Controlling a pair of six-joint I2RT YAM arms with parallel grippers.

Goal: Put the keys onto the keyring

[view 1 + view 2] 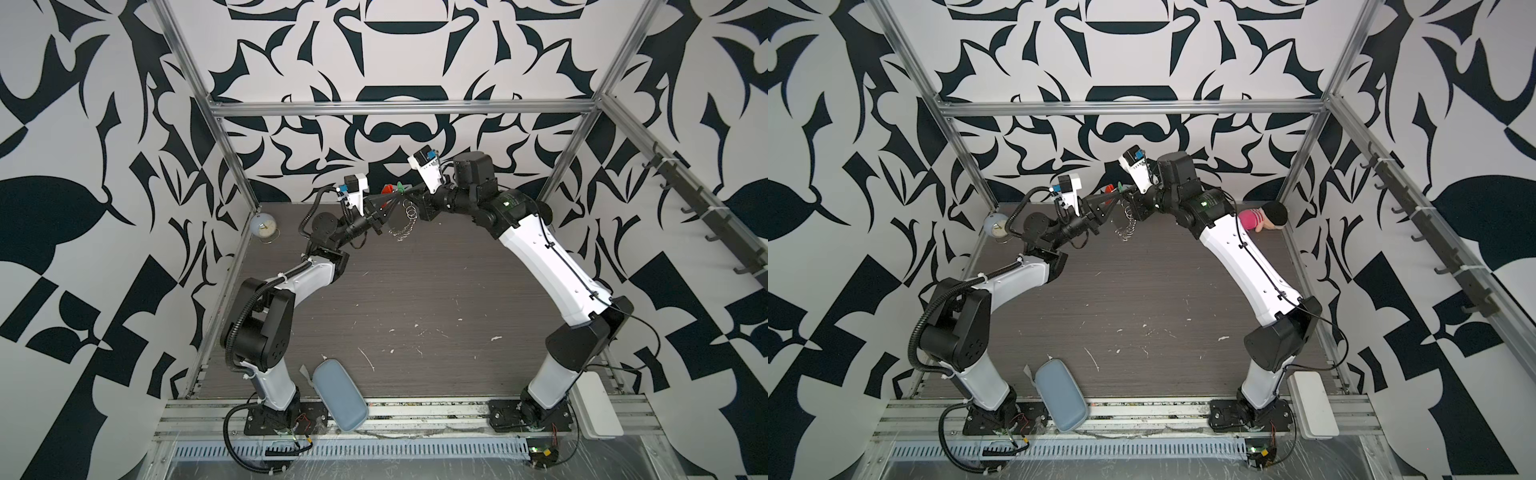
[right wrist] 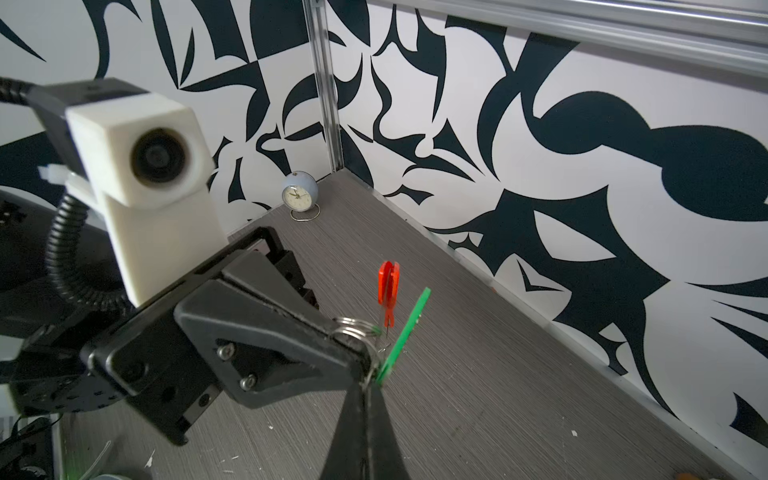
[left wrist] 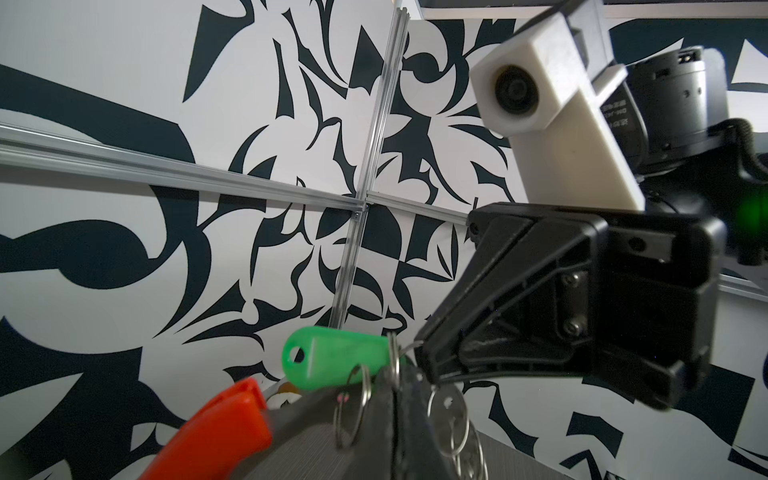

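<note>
Both grips meet in mid-air above the far middle of the counter [image 1: 415,291]. The left fingers [image 2: 270,328] are pressed together on the keyring [image 3: 216,428] — its red bar juts out beside them and small silver rings [image 1: 409,211] dangle below. The right fingers [image 3: 498,299] are pinched shut on the keys [image 3: 336,357] at the ring end of the green tag, tip to tip with the left ones, so the tag stands just beside the red bar. A pale blue clock [image 2: 299,193] stands on the counter in the far left corner, well apart from them.
</note>
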